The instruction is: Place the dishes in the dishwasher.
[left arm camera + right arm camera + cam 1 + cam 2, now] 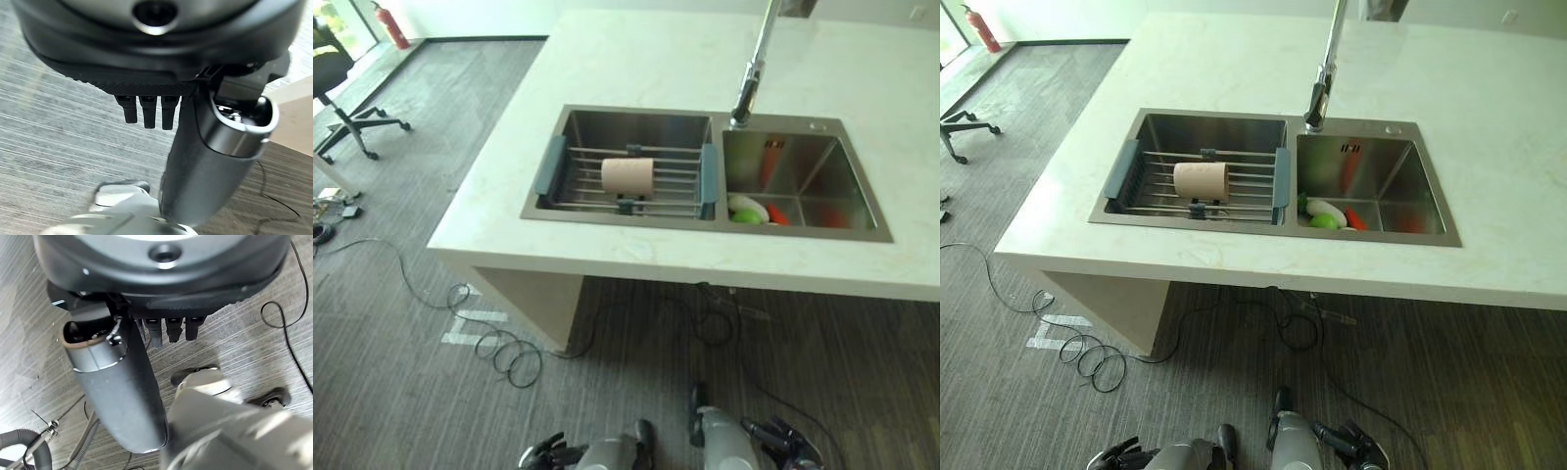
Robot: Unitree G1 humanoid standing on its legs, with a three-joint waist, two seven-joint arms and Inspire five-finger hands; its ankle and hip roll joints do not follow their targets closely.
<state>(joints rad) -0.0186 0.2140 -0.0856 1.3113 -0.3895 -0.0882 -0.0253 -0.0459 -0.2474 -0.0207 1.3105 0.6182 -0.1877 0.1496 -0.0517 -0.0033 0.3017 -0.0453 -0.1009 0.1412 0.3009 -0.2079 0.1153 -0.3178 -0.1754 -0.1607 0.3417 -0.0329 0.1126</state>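
A beige cup (pixel 626 176) lies on its side on a wire rack (pixel 677 186) set across the left basin of a steel double sink (pixel 720 122). In the right basin, a white vegetable with a green piece (pixel 747 209) and an orange item (pixel 776 213) rest against the near wall. Both hands hang low over the carpet, well short of the counter. My left hand (pixel 543 455) is open and holds nothing, its fingers (pixel 146 110) straight. My right hand (pixel 793 443) is also open and empty, with its thumb (pixel 120 391) extended.
The sink sits in a pale stone countertop (pixel 636 59) with a tall faucet (pixel 751 78) between the basins. Loose cables (pixel 499 352) coil on the grey carpet below the counter's edge. An office chair (pixel 337 88) and a fire extinguisher (pixel 391 26) stand far left.
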